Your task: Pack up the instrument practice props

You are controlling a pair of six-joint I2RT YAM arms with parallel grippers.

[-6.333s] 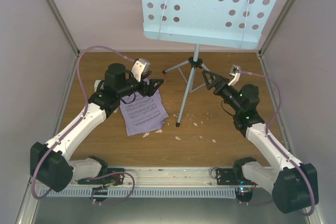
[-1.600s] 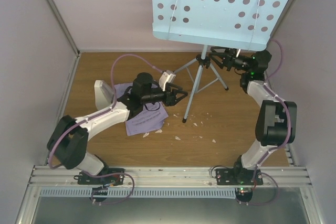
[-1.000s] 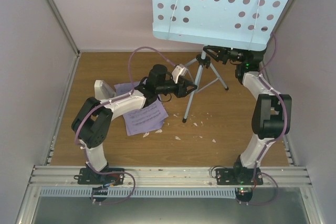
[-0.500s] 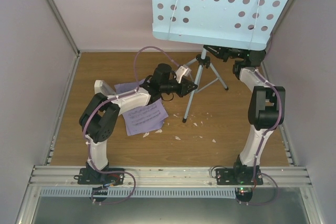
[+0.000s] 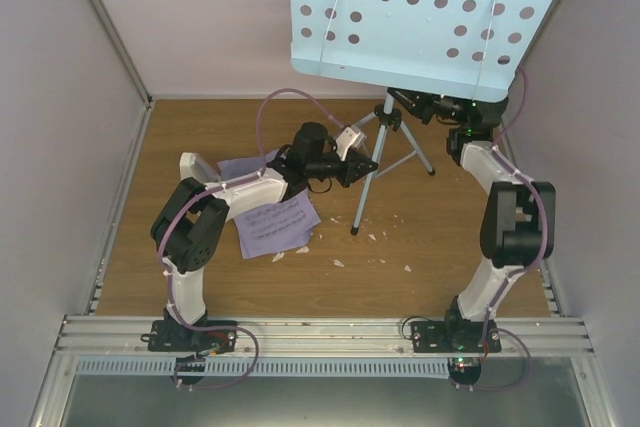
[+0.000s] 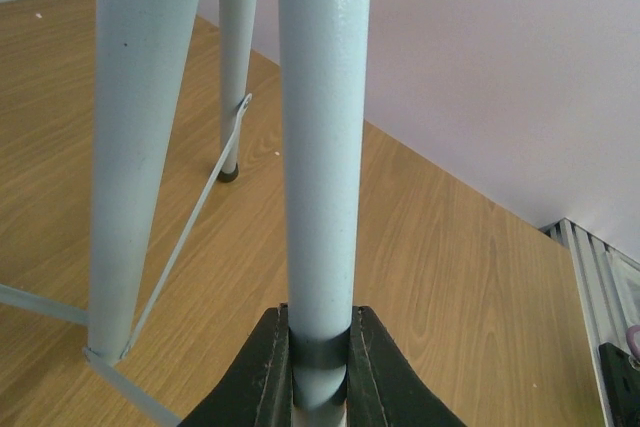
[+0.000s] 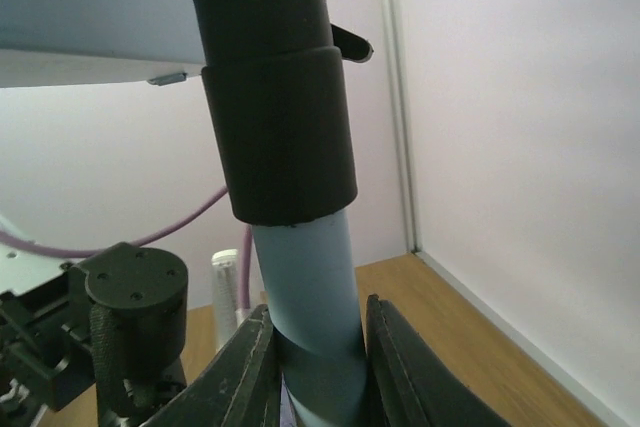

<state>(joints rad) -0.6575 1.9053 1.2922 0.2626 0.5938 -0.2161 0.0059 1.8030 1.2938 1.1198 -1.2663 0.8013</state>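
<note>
Plain pale walls [image 5: 200, 27] enclose a wooden table [image 5: 470, 247]. The upper frame edge cuts off the light-blue music stand [image 5: 361, 202] at its perforated desk [image 5: 420, 7]. In the top view the stand's hub and the right gripper [image 5: 398, 100] show just below that desk. The left arm overlaps the lavender sheet-music pages [image 5: 272, 225], which lie flat on the table left of the stand. A white metronome [image 5: 196, 169] beside that arm's elbow is partly hidden, and its shape is hard to make out. White crumbs [image 5: 385, 234] lie near the stand's front foot.

Just over a second earlier, the left gripper [image 5: 366, 166] hung open to the left of the front leg, and the right gripper stood short of the hub. Both have since moved onto the stand. In the earliest frame the stand stood farther left, with a gripper on either side.

Left gripper: nearly closed, both fingers [image 6: 270, 367] pressed against the front leg [image 6: 320, 147] at a dark band. Right gripper: narrowly parted, its fingers [image 7: 400, 367] clamp the upright tube [image 7: 305, 277] just below a black collar [image 7: 280, 97].
</note>
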